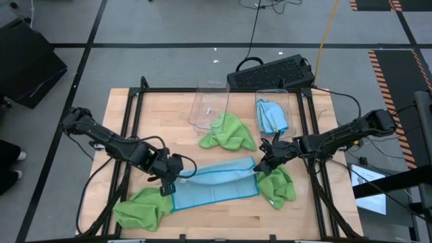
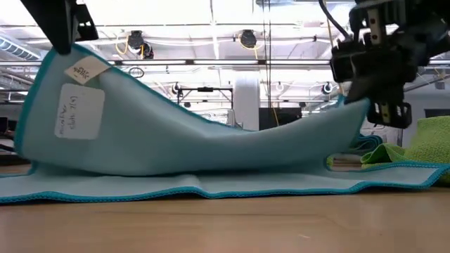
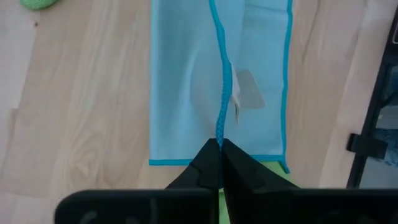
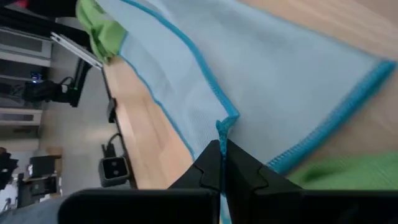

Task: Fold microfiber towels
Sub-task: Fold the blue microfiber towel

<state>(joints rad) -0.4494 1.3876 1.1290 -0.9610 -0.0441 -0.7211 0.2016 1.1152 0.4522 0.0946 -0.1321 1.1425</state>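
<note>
Front edge: a lime green towel (image 1: 142, 208) lay bunched at the lower left of the high view, touching the left end of the blue towel.
Blue towel: a light blue towel (image 1: 216, 183) stretched across the lower centre of the worktop (image 1: 121, 128), its near half flat, its far edge lifted at both ends.
Left pincer: the left pincer (image 1: 170, 181) stood at the towel's left end, clamped together on a corner of the blue hem; a white label (image 2: 79, 105) showed beside that corner in the low view.
Right pincer: the right pincer (image 1: 262, 166) stood at the towel's right end, clamped on the opposite corner.
Right side: a second green towel (image 1: 279, 187) lay crumpled just below the right pincer.
Centre: a third green towel (image 1: 229, 132) sat heaped above the blue one.
Far edge: two clear bins (image 1: 208, 104) stood at the upper centre; the right-hand bin held folded blue towels (image 1: 271, 116).
</note>
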